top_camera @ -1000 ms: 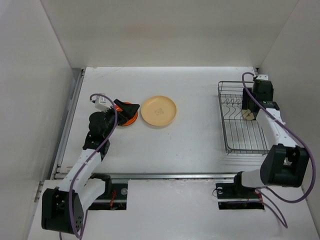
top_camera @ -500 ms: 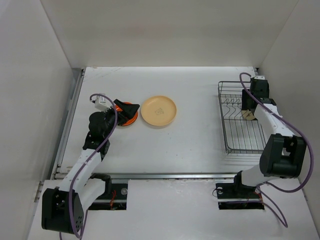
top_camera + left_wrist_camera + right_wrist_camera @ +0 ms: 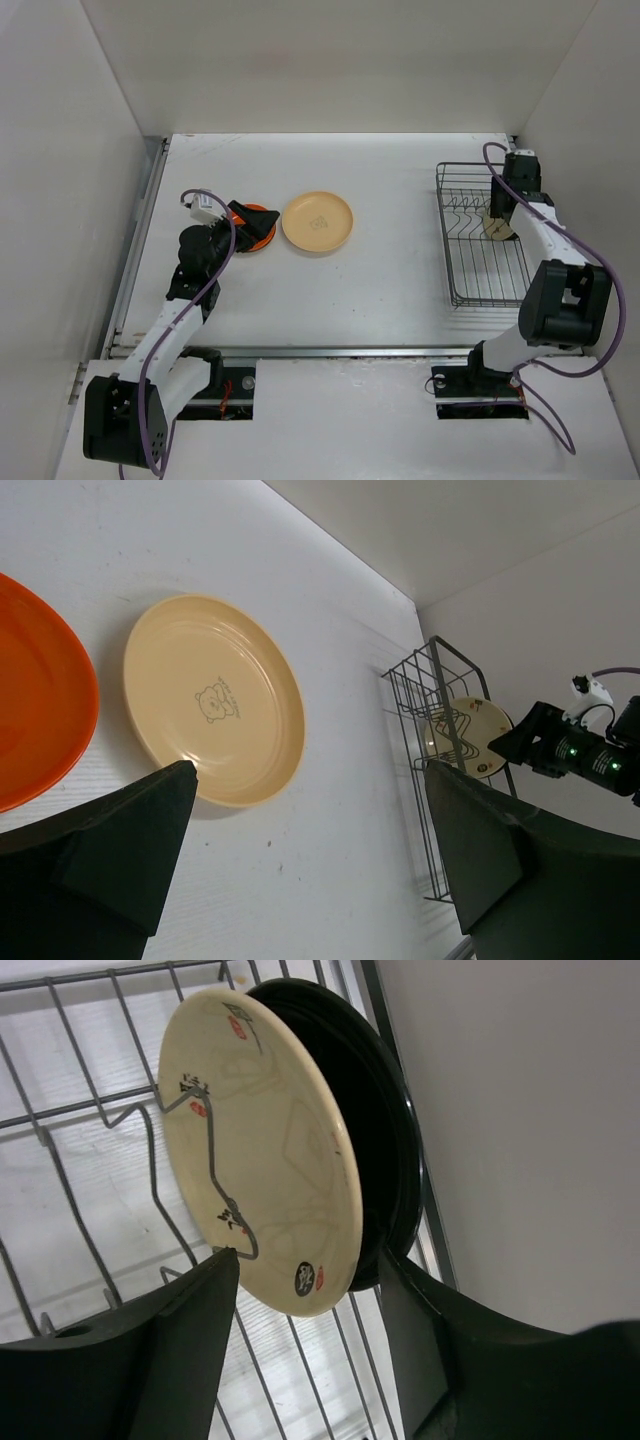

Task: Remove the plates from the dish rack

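My left hand point(image 3: 250, 222) sits at the left of the table point(image 3: 380, 270), spread wide and pinching nothing. Its two fingers point(image 3: 120, 850) frame the view from my wrist. Under it the orange-red plate point(image 3: 40, 700) lies flat on the table, and I can't tell from above whether a fingertip touches its rim. Just to its right the peach-tan plate point(image 3: 215, 705) also lies flat, face up, with a small bear drawing in the middle. The two plates are close but apart.

Well off to the right, against the side wall, stands the dish rack point(image 3: 480, 270). One cream patterned plate point(image 3: 265, 1150) and a separate black plate behind it stand on edge in its far end, leaning against a bent wire divider. My right hand point(image 3: 310, 1260) is there at the cream plate's lower edge, one finger point(image 3: 150, 1350) on the face side and the other behind the plate. The cream plate is between them, but I cannot tell whether they press on it or only straddle it.
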Available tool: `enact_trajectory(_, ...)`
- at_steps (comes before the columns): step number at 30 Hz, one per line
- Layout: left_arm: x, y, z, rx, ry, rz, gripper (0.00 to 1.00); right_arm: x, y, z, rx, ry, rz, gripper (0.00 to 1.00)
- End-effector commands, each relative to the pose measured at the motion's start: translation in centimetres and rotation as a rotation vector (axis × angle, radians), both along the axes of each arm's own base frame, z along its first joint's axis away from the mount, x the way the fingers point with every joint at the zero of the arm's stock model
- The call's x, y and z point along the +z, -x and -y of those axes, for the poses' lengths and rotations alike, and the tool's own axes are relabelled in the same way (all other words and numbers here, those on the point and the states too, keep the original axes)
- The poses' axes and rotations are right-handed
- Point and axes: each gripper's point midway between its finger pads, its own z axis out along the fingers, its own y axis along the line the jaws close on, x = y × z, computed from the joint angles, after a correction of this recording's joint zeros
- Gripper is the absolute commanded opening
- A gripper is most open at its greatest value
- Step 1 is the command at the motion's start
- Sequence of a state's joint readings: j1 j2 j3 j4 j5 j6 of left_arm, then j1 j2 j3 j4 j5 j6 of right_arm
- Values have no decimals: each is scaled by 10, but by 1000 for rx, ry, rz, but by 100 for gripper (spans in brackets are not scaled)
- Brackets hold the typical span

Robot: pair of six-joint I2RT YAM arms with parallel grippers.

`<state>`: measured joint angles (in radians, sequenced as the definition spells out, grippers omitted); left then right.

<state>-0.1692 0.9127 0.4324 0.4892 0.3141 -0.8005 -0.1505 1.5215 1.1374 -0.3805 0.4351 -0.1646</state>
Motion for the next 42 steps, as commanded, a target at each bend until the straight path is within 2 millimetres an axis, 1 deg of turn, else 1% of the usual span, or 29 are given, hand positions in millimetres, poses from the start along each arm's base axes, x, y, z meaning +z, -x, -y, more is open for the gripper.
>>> enact_trajectory(1, 12, 1, 3, -20, -4, 65, 97, 16, -8, 12, -37, 22, 32, 62)
enact_trajectory(3, 12, 1, 3, -20, -4, 65, 97, 16, -10, 15, -38, 13, 34, 62)
enact_trajectory(4, 12, 1, 3, -20, -4, 65, 97, 13, -8, 17, -40, 3, 24, 61)
enact_trajectory(6, 12, 1, 3, -20, -4, 65, 97, 14, -11, 16, -33, -3, 27, 60)
enact_trajectory(7, 12, 1, 3, -20, -4, 65, 97, 12, -8, 19, -42, -4, 17, 59)
enact_trajectory(9, 12, 2, 5, -29, -3, 65, 97, 11, -11, 18, -35, -12, 18, 57)
enact_trajectory(11, 12, 2, 5, -29, -3, 65, 97, 9, -10, 16, -28, -20, 8, 53)
enact_trajectory(12, 12, 2, 5, -29, -3, 65, 97, 13, -12, 17, -28, -18, 17, 51)
enact_trajectory(13, 12, 2, 5, -29, -3, 65, 97, 12, -13, 15, -19, -26, 19, 47)
enact_trajectory(17, 12, 2, 5, -29, -3, 65, 97, 11, -11, 15, -19, -28, 10, 38)
enact_trajectory(21, 12, 2, 5, -29, -3, 65, 97, 11, -10, 17, -22, -35, 11, 32)
enact_trajectory(22, 12, 2, 5, -29, -3, 65, 97, 9, -9, 17, -22, -36, 2, 27)
enact_trajectory(23, 12, 2, 5, -29, -3, 65, 97, 9, -9, 17, -22, -36, 2, 26)
enact_trajectory(24, 12, 2, 5, -29, -3, 65, 97, 9, -9, 17, -22, -36, 2, 22)
enact_trajectory(26, 12, 2, 5, -29, -3, 65, 97, 9, -7, 20, -37, -42, 7, 15)
enact_trajectory(27, 12, 2, 5, -29, -3, 65, 97, 4, -6, 20, -37, -45, -11, 9)
enact_trajectory(28, 12, 2, 5, -29, -3, 65, 97, 8, -7, 23, -46, -43, -2, 6)
enact_trajectory(30, 12, 2, 5, -29, -3, 65, 97, 8, -7, 23, -46, -43, -2, 6)
enact_trajectory(33, 12, 2, 5, -29, -3, 65, 97, 7, -7, 22, -39, -51, -1, 4)
enact_trajectory(35, 12, 2, 5, -29, -3, 65, 97, 16, -7, 20, -31, -52, 23, 2)
enact_trajectory(38, 12, 2, 5, -29, -3, 65, 97, 34, -7, 20, -29, -38, 92, 0)
enact_trajectory(39, 12, 2, 4, -30, -11, 69, 97, 50, -6, 20, -28, -28, 138, 0)
enact_trajectory(41, 12, 2, 4, -30, -11, 69, 97, 59, -1, 21, -45, -15, 179, 0)
enact_trajectory(42, 12, 2, 4, -30, -11, 69, 97, 69, -2, 23, -51, 0, 223, 0)
